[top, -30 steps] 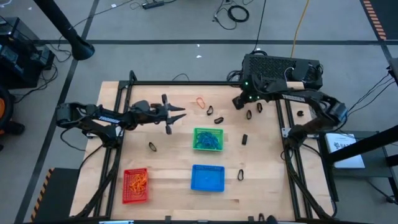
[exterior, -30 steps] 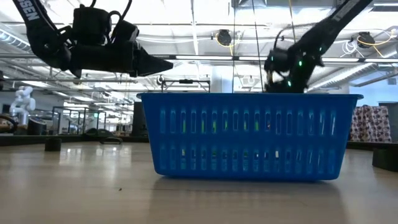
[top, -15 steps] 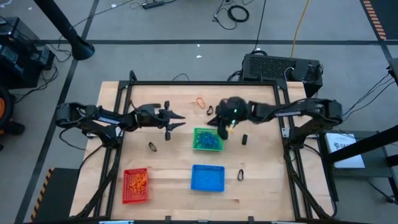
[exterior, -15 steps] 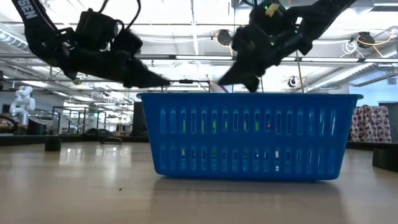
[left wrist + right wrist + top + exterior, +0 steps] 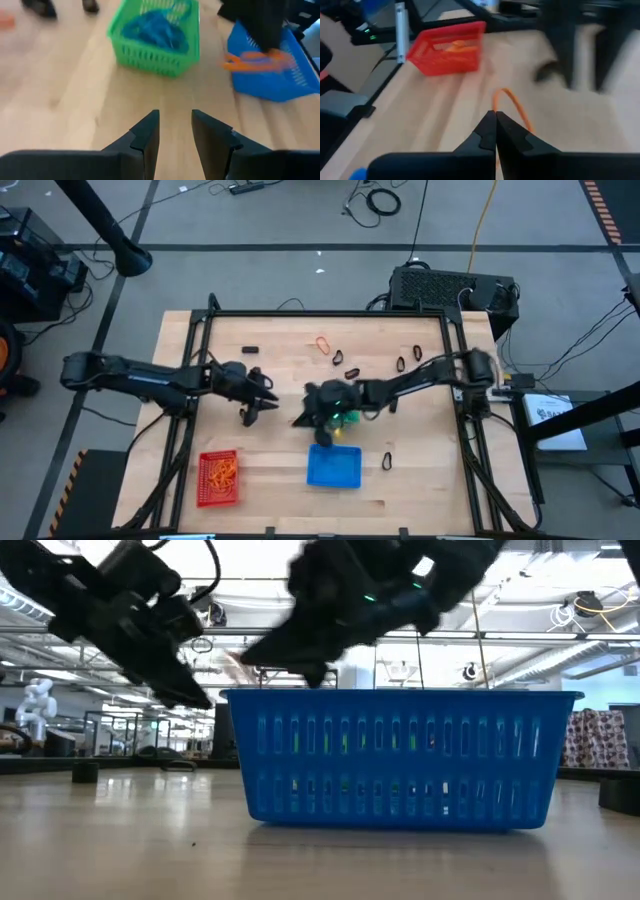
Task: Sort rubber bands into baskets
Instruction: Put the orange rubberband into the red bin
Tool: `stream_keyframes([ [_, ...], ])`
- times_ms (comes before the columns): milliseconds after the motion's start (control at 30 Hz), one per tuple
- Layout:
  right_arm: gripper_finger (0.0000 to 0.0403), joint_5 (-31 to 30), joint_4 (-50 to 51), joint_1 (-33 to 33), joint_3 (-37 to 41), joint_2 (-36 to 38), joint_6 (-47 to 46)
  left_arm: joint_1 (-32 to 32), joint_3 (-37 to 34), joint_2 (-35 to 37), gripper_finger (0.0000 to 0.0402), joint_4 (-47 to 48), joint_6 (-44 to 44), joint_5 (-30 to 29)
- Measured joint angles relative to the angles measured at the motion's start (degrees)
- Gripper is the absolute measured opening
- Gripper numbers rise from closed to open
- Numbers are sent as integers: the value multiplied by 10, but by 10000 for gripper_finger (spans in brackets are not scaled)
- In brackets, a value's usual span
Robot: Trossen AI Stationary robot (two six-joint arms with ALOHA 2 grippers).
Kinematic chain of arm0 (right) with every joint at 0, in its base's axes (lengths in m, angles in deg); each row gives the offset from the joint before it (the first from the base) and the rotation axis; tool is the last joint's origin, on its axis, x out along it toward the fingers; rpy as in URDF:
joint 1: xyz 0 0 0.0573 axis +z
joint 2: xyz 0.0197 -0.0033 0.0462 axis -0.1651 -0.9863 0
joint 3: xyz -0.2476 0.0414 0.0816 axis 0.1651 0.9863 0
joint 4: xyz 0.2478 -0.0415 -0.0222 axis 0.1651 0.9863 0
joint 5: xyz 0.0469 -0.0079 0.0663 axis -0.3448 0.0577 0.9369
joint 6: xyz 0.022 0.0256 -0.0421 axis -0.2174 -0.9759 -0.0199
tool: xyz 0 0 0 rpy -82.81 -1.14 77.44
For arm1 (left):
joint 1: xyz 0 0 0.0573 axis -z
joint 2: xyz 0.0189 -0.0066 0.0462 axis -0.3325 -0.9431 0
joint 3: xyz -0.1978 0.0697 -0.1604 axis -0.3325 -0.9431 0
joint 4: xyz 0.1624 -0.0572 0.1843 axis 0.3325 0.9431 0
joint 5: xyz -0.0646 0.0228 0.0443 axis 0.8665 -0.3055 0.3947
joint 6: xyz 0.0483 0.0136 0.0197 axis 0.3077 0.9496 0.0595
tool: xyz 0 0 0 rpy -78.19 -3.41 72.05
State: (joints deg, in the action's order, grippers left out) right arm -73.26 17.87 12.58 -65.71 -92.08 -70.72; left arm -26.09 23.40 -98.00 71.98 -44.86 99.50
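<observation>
The right gripper (image 5: 496, 131) has its fingers pinched shut on a thin orange rubber band (image 5: 512, 107), which loops out past the tips as the arm reaches across the wooden tabletop (image 5: 275, 460) toward the red plastic mesh basket (image 5: 218, 477) that holds other orange bands. The band hangs by a small pinch, so a quick swing could flick it loose short of the basket, perhaps into the blue plastic mesh basket (image 5: 334, 466) it is passing beside or the green plastic mesh basket (image 5: 156, 37) full of blue bands. The left gripper (image 5: 175, 131), fingers parted and empty, hovers low just beside a black rubber band (image 5: 246, 415), right in the right arm's likely path; the two arms could clash there.
</observation>
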Motion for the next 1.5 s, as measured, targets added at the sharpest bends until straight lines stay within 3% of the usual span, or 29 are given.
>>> stream_keyframes([
  [133, 0, 0, 9, 33, -109, -81, 22, 19, 2, 60, 121, 105, -55, -67],
  [367, 0, 0, 8, 76, -320, -230, 59, 30, 3, 98, 121, 220, -109, -171],
  [633, 0, -26, 14, 88, -543, -391, 95, 30, 3, 98, 121, 223, -109, -266],
  [867, 0, -26, 6, 86, -688, -500, 106, 29, 3, 98, 121, 224, -109, -284],
  [1133, 0, -17, -13, 86, -696, -521, 106, 29, 3, 98, 121, 227, -109, -285],
  [1333, 0, -60, -1, 85, -696, -520, 73, 29, 3, 98, 121, 228, -109, -285],
  [1500, 4, -61, 15, 85, -696, -520, 75, 29, 3, 98, 121, 227, -105, -285],
])
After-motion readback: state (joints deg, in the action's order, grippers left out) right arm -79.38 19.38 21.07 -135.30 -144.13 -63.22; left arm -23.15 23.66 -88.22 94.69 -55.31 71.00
